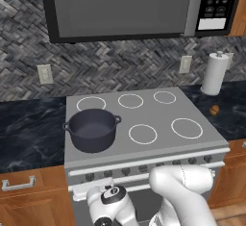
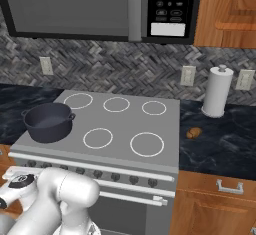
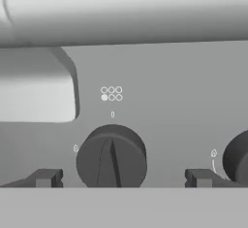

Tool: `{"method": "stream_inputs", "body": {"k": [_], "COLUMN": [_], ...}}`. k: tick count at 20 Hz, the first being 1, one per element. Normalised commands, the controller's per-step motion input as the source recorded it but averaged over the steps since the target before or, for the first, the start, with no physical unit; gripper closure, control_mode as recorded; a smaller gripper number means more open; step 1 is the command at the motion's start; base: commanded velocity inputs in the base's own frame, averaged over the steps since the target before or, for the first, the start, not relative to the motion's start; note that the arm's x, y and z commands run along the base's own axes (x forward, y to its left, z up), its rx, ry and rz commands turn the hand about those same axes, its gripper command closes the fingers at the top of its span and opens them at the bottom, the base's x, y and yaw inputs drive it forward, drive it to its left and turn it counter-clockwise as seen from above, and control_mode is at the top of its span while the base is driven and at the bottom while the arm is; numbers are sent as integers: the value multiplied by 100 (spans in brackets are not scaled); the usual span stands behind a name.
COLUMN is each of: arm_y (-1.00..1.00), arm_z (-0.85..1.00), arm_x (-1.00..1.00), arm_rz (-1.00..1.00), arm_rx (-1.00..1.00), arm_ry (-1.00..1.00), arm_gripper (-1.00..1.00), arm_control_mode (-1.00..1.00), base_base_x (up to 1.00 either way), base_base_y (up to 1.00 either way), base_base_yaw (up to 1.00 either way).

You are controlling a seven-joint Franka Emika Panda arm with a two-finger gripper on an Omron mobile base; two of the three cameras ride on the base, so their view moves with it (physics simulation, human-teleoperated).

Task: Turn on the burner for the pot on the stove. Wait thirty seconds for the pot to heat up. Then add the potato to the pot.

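Gripper [image 3: 118,177]: two small dark finger tips spread wide, one on each side of a round dark knob [image 3: 111,156] on the front panel of the grey steel stove [image 1: 158,117]. The tips do not touch the knob; a gap shows on both sides. The knob's ridge stands nearly upright, leaning slightly. Above the knob is a small diagram of six white circles [image 3: 111,93], the lower left one filled. Part of a second dark knob [image 3: 237,159] sits at the right edge of the hand view. A pale bar handle [image 3: 126,11] runs across the top of that view, with its mounting block [image 3: 36,91] at left.

The squat dark grey pot with two loop handles [image 1: 92,130] stands upright on the stove's front left burner ring, covering it. Inside looks empty. The other five white rings on the flat top are bare.

The small orange-brown potato [image 1: 215,109] lies on the dark marbled counter [image 2: 225,139] right of the stove, near its edge and well apart from the pot. Behind the potato, against the wall, stands a tall white paper towel roll [image 2: 217,92] on a holder.

Above the stove hangs a microwave with a dark door and keypad [image 2: 100,6]. White wall outlets [image 1: 45,74] sit on the grey herringbone backsplash on either side of the stove. Wooden cabinets [image 1: 29,198] flank the stove below the counter.

The white arm [image 1: 180,191] folds low in front of the stove's knob row.
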Motion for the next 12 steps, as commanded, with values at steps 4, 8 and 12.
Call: {"method": "stream_inputs", "body": {"k": [4,8,12], "arm_y": [10,14,12], "arm_z": [-18,-2,0], "arm_x": [3,17,15], "arm_rz": [0,0,0], "arm_rx": [0,0,0], "arm_ry": [0,0,0], "arm_gripper": [-100,-100,-100], "arm_control_mode": [-100,-100,-100], "base_base_x": [0,0,0], "base_base_y": [0,0,0], "base_base_yaw": [0,0,0]}}
